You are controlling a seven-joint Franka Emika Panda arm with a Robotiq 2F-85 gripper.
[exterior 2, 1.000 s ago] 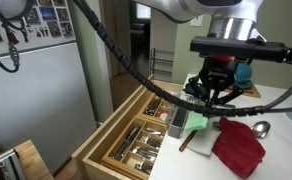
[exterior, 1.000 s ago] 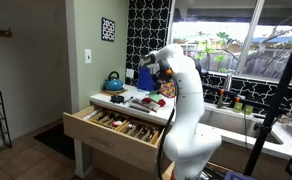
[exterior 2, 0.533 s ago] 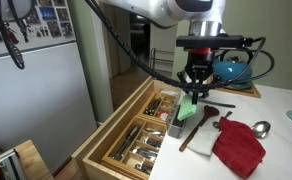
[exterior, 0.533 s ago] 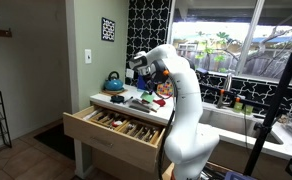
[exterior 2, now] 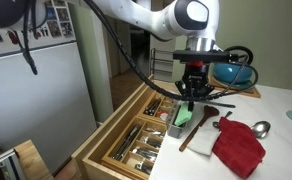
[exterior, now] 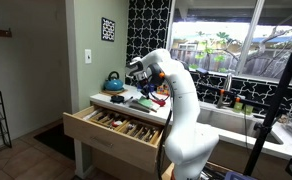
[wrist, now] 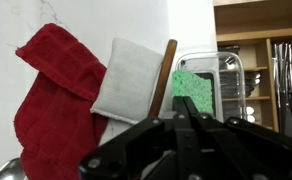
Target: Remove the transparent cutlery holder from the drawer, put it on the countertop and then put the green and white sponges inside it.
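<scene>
**A:** How do the jaws stand now, and where are the sponges?

**B:** The gripper (wrist: 186,118) is clenched, with the green sponge between the fingers. The white sponge (wrist: 131,80) is ahead but off to one side of them, flat on the countertop (wrist: 86,25). A wooden handle (wrist: 164,72) lies between the two sponges.

**A:** And the transparent cutlery holder?

**B:** The transparent cutlery holder (wrist: 234,70) stands on the countertop, beyond the jaws and near the edge over the open drawer (exterior: 111,138). The green sponge is over it. The drawer compartments hold metal cutlery (exterior 2: 146,140).

**A:** How will the white sponge handle?

**B:** I judge it very light and soft. It will squash under the pads, so a gentle grip across its short side, near the middle, should be enough. It is not fragile or slippery. One edge seems to touch the red cloth (wrist: 51,110) and the other is against the handle, so the fingers could catch either one.

**A:** And the holder itself?

**B:** Probably thin, stiff and light plastic, so a push could slide it toward the edge.
</scene>
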